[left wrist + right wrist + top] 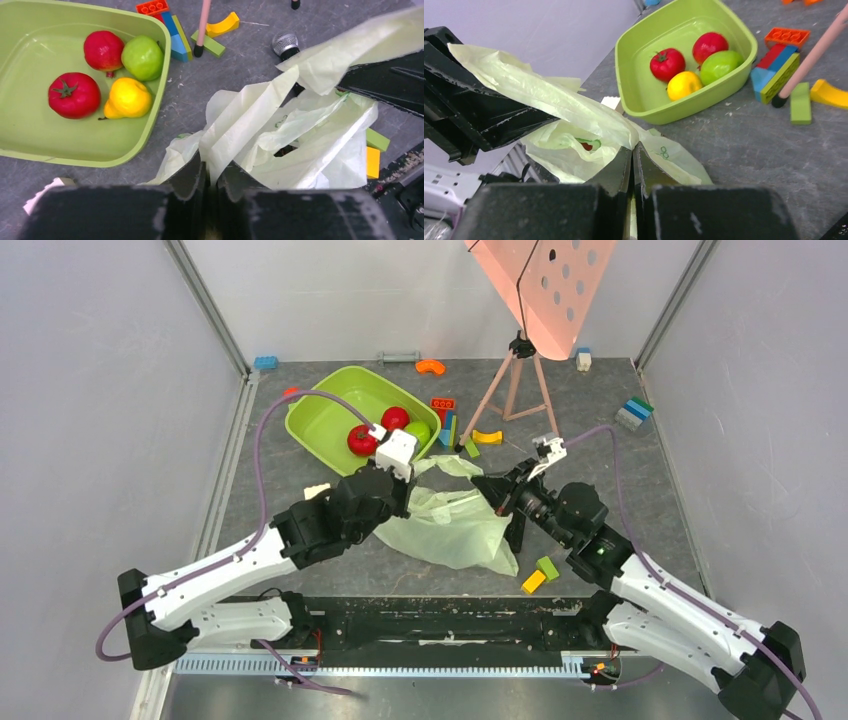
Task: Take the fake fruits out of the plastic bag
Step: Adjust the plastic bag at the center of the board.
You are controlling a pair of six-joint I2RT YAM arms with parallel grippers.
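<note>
The thin, crinkly, translucent pale-green plastic bag (455, 530) lies slumped at the middle of the bench (620, 480), toward the near edge. Its film is creased into sharp folds and lifted on both sides. My left gripper (210, 169) has its black fingers pressed together on a fold of that film, with no gap showing. My right gripper (632, 151) is likewise pinched tight on a flap at the bag's other side. In the right wrist view, a green shape with a red-brown spot (587, 145) sits inside the bag's mouth; I cannot tell which fruit it is. Just beyond the bag, toward the far-left corner, the rigid lime-green rectangular tub (310, 420) holds a glossy round green fruit (143, 57), a red tomato (74, 95), a red pomegranate (103, 49) and a yellow pear (127, 98), clustered together. The bench is dark grey and speckled, with plastic toy blocks (632, 412) scattered toward the far edge and pink tripod legs (515, 390) standing there. Pale, plain walls (90, 390) close it in.
</note>
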